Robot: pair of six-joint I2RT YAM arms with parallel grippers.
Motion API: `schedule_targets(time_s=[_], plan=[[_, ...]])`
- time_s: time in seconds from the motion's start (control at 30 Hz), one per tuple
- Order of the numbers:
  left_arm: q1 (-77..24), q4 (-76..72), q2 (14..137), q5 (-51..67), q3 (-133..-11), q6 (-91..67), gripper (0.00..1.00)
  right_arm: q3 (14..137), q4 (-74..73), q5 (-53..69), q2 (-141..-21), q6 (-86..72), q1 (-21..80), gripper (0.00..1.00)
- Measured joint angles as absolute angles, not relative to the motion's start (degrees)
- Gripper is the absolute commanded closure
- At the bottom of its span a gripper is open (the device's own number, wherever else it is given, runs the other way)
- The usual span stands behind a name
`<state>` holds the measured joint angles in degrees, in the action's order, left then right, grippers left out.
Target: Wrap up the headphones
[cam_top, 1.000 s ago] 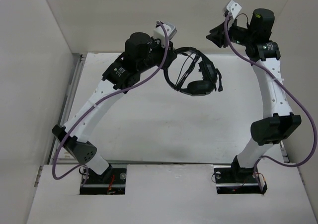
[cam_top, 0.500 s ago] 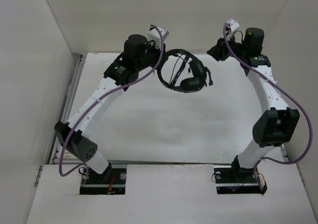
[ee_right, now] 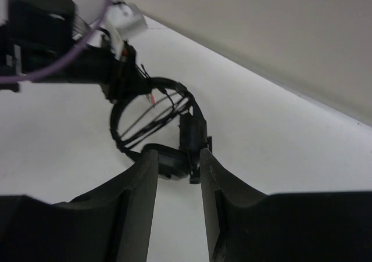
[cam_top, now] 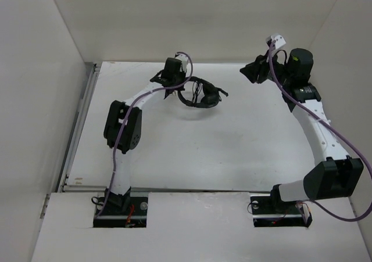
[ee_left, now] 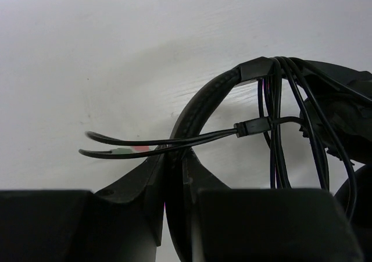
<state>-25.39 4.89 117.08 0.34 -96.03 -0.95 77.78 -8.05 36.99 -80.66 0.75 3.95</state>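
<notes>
Headphones (cam_top: 207, 100) hung far centre, headband pinched in left gripper (ee_left: 174, 172); right gripper (cam_top: 251, 74) stood rightward, apart, jaws parted, empty.

Table (cam_top: 192, 157): white, matte and flat; from my console it fills the middle of the overhead view.
Back wall (cam_top: 192, 18): plain pale panel; I see it rise from the table's far edge.
Left wall (cam_top: 35, 99): same pale panel, closing my view on that side.
Right wall (cam_top: 351, 53): matching panel, meeting the back wall at the far corner.
Rail (cam_top: 78, 131): grey metal strip; I read it as lying between the table and the left wall.
Near ledge (cam_top: 197, 227): pale board along the table's near edge, notched twice on its far side.
</notes>
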Motion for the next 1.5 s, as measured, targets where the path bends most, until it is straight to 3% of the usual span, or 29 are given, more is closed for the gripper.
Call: schedule_targets(time_s=[0.37,0.57,0.7,0.87,1.1,1.3,1.5], plan=[[-25.39,1.65,127.37,-2.52,-99.77,-3.2,0.97,74.65,-8.21,35.86,-78.85,0.78,3.09,0.57],[-25.41,-0.34,128.22,-3.92,-100.14,-3.16,0.86,74.48,-8.51,35.75,-78.87,0.8,2.72,0.57],[-25.56,-1.19,128.84,-4.67,-99.83,-3.07,0.84,74.32,-8.54,35.73,-78.87,0.84,2.48,0.56],[-25.85,-2.35,128.84,-5.15,-99.26,-2.83,0.67,74.04,-8.56,35.73,-78.87,0.84,1.8,0.56],[-26.68,-4.34,128.68,-6.09,-97.08,-2.39,0.62,73.08,-8.51,35.75,-78.37,0.86,1.04,0.55],[-26.63,-2.7,123.52,-6.04,-92.12,-2.39,0.52,70.83,-8.51,35.75,-77.14,1.15,-0.43,0.54],[-27.51,4.43,106.61,-4.45,-88.62,-3.86,0.36,66.83,-8.86,35.57,-73.43,2.61,-2.04,0.55]])
